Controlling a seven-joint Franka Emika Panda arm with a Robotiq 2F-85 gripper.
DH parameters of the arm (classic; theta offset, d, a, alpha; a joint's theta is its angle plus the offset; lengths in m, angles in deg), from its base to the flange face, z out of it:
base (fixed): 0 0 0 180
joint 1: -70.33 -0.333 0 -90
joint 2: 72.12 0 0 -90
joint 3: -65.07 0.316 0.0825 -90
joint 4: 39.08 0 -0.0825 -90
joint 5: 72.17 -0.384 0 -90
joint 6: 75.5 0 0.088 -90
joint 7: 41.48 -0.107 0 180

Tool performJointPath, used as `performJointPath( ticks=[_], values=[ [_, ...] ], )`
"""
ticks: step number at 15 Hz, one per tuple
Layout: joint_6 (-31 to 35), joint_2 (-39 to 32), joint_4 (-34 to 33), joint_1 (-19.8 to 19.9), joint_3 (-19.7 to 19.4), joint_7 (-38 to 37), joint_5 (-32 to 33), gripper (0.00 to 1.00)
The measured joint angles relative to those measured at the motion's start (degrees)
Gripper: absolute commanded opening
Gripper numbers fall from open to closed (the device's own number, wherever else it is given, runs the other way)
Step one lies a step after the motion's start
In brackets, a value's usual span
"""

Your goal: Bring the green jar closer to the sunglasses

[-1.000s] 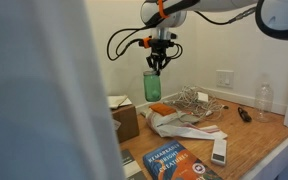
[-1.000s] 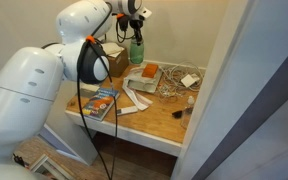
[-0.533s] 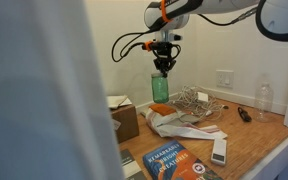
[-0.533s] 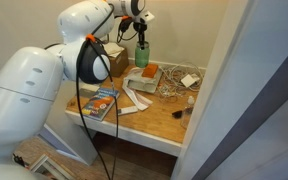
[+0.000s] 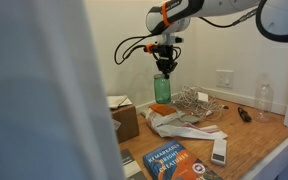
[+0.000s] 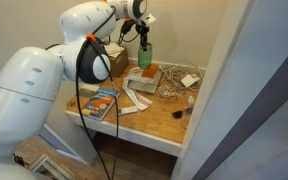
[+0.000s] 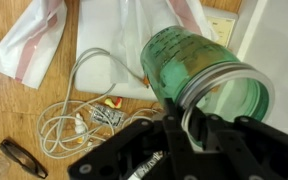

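Note:
The green jar is translucent green with a metal-rimmed mouth. It hangs in the air above the table in both exterior views. My gripper is shut on its rim from above, also seen in an exterior view. In the wrist view the jar fills the right side, with one finger of the gripper inside the mouth and one outside. The sunglasses lie folded on the wooden table, far from the jar; they also show in the wrist view.
Below the jar lie a tangle of white cables and plastic bags. A cardboard box sits at the back by the wall; a book and a white remote-like bar sit toward the front. A clear bottle stands by the wall.
My gripper has carried the green jar sideways through the air, toward the side of the table where the sunglasses lie. The grip is unchanged.

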Motion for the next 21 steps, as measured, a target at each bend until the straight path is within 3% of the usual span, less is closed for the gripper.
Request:
performJointPath(
  ticks=[3, 4, 15, 21],
  values=[
    [0.00, 0.00, 0.00, 0.00, 0.00, -0.04, 0.00, 0.13],
    [0.00, 0.00, 0.00, 0.00, 0.00, -0.05, 0.00, 0.03],
    [-0.53, -0.34, 1.87, 1.03, -3.18, -0.16, 0.79, 0.03],
    [-0.38, 2.34, 7.25, 2.52, -4.42, -1.93, 0.65, 0.03]
  ],
)
